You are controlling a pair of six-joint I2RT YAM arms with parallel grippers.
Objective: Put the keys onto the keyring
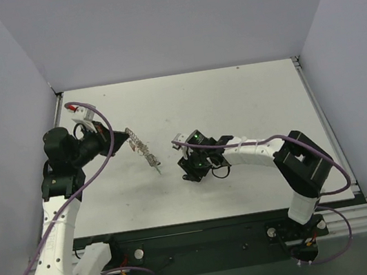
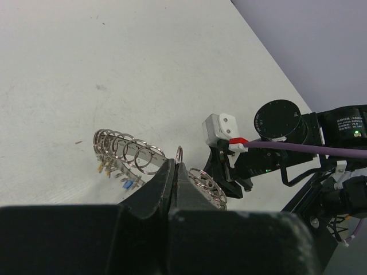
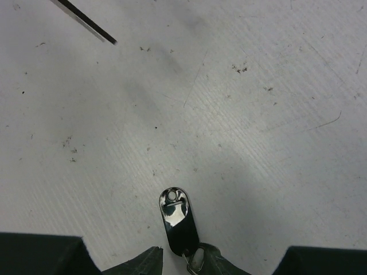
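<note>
Poster 1: Keyring point(image 1: 145, 152) was over on your left, pinched in your left gripper point(image 1: 130, 137) and sticking out from the fingertips toward the middle of the table point(image 1: 233, 95). On the left wrist cam the jaws were squeezed right together on the thin wire. Little silver rings fanned out on both sides of the fingers, and there was a small blue tag point(image 2: 127, 184) in the left bunch. I couldn't tell if the far end of the ring touched the table or hung just above it.

Poster 2: Yep, agreed. Moving right, your right gripper point(image 3: 182, 259) was tipped down at the table, near the loose end of the keyring but clear of it. One key point(image 3: 175, 216) lay flat on the table right under it. It was dark and shiny, with a rounded end and a hole pointing away from the wrist cam. Its near end sat between your fingertips point(image 3: 150, 259), with the jaws narrow and one finger on each side. Whether they were actually pinching it, I honestly couldn't tell from that angle. A thin dark strip point(image 3: 86, 22) also cut across the top left corner of that view, no idea what it was.
</note>
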